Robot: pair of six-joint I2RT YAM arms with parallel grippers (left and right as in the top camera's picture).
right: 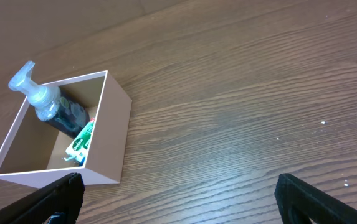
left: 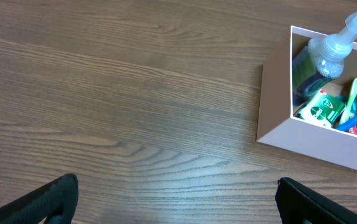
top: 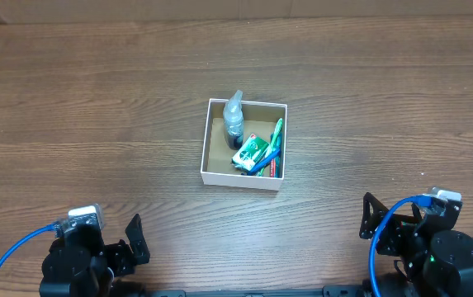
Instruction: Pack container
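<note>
The container [top: 212,142], a small square white-walled box with a tan inside, sits at the table's middle. In it lie a clear pump bottle with dark liquid [top: 234,124], a green packet [top: 250,152], a green toothbrush [top: 276,134] and a blue one [top: 262,162]. It also shows in the left wrist view [left: 303,140] and in the right wrist view [right: 106,146]. My left gripper [left: 177,202] is open and empty at the near left. My right gripper [right: 178,199] is open and empty at the near right. Both are well away from the container.
The wooden table [top: 96,107] stretches wide around the container. Blue cables run from the cameras on both grippers at the near edge.
</note>
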